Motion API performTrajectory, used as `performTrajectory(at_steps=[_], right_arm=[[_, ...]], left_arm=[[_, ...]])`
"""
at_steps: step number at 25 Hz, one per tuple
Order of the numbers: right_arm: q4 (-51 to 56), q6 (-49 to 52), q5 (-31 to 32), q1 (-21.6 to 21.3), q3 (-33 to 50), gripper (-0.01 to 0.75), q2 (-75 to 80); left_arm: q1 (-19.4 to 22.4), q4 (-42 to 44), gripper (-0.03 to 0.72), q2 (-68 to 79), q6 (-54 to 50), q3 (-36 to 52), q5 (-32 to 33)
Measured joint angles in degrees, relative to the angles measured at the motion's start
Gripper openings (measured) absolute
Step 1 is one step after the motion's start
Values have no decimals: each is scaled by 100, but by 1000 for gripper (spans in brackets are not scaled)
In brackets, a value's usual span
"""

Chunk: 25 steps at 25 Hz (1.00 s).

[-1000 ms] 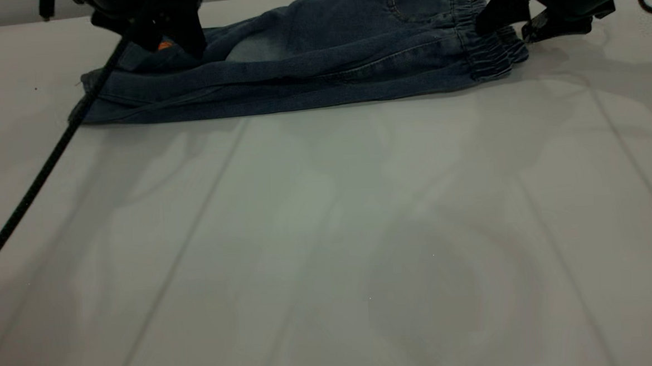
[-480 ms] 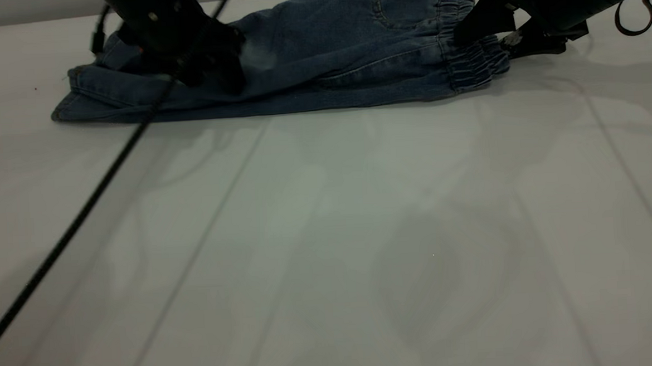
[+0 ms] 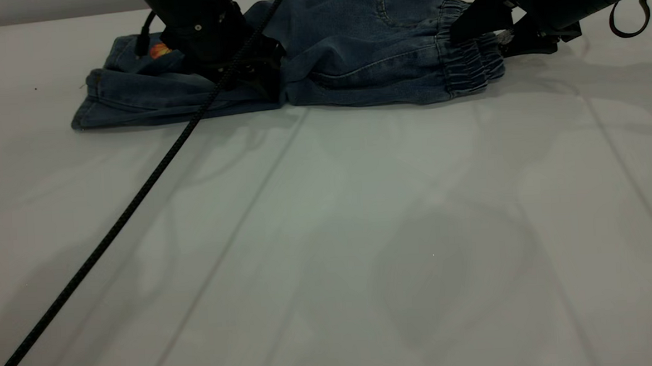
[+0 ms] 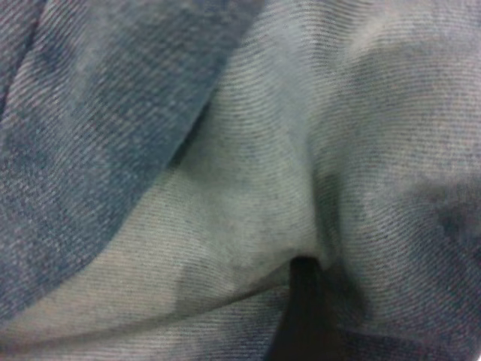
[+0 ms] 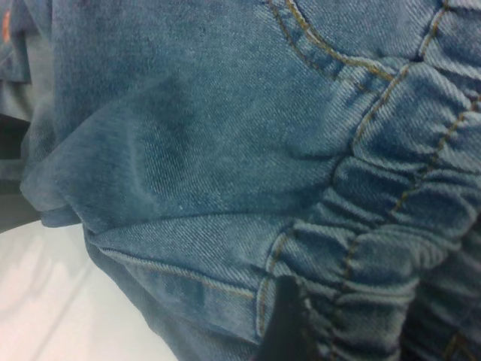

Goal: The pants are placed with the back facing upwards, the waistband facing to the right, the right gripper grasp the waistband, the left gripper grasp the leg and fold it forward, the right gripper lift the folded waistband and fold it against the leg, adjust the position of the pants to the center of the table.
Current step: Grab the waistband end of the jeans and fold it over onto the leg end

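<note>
The pants (image 3: 352, 47), folded lengthwise, lie along the far edge of the table (image 3: 362, 231), gathered waistband (image 3: 467, 58) toward its right side and the leg (image 3: 142, 75) with an orange print toward its left. The left gripper (image 3: 253, 78), trailing a braided cable (image 3: 127, 216), presses into the denim at mid-length; whether its fingers are apart or together cannot be told. The right gripper (image 3: 499, 34) is starting to close on the waistband.
</note>
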Motion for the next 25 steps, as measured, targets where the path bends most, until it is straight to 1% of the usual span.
performTrajectory(at_steps=[2, 5, 8, 10, 11, 13, 15, 20, 25], right_arm=[[0, 4, -27, 39, 0, 459, 0], [0, 6, -140, 165, 0, 372, 0], [0, 6, -169, 278, 0, 222, 0], [-7, 11, -105, 326, -4, 95, 0], [-30, 18, -28, 326, -37, 69, 5], [-170, 148, 139, 318, -145, 53, 4], [-474, 519, 332, 266, -363, 50, 4], [-1839, 1760, 608, 44, -1043, 50, -248], [-3081, 3084, 831, -90, -1809, 50, -585]], left_arm=[[-26, 0, 505, 5, 0, -12, 0], [-39, -6, 505, 5, 0, -13, 0], [-39, -11, 505, 5, 0, -13, 19], [-39, -11, 505, 5, 0, -18, 37], [-39, -11, 505, 5, 0, -24, 42], [-44, 2, 505, 5, 0, -24, 87], [-44, 77, 505, -21, 0, -29, 213], [-68, 328, 505, -255, 0, -228, 893], [-83, 405, 505, -582, 0, -658, 1376]])
